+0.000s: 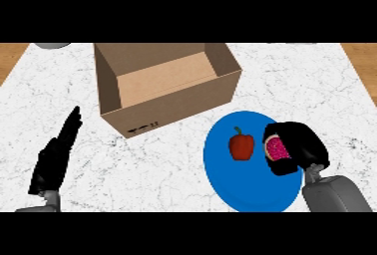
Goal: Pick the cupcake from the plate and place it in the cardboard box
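Two hands in shot. Which one has the cupcake? — Desk

Right hand [298, 149], fingers curled round the cupcake [276, 148]. Its pink top peeks out on the side of the hand that faces left. — Photographer

Where does that put it? — Desk

Inside the grasp, over the right part of the blue plate [228, 184]. Whether it has cleared the plate, I cannot tell. A red pepper [242, 145] stands just beside the hand, to its left. — Photographer

And the cardboard box [165, 84]? — Desk

Up and to the left of the holding hand, beyond the pepper, near the plate's far rim, with its mouth open to the top. My reading: the carry runs diagonally away from the robot and leftward, high enough to pass over the pepper and the box's near wall. — Photographer

The other hand? — Desk

Left hand [55, 154], open with fingers straight, resting by the left edge, off to the box's other side. It holds nothing, so the right hand looks the one placed to deliver. — Photographer
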